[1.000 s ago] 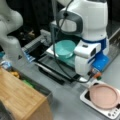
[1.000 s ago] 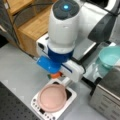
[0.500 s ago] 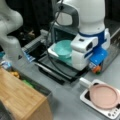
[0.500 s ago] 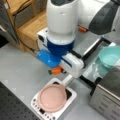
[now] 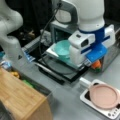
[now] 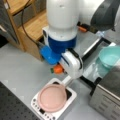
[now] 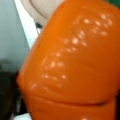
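Over the last second the arm had raised its pincer with an orange toy carrot over the grey worktop. The carrot was held between the pincer's jaws and filled the wrist view, so the approach looked complete. The pincer was clamped on the carrot. Just below the pincer in a front view lay a pink pan on a white hob.
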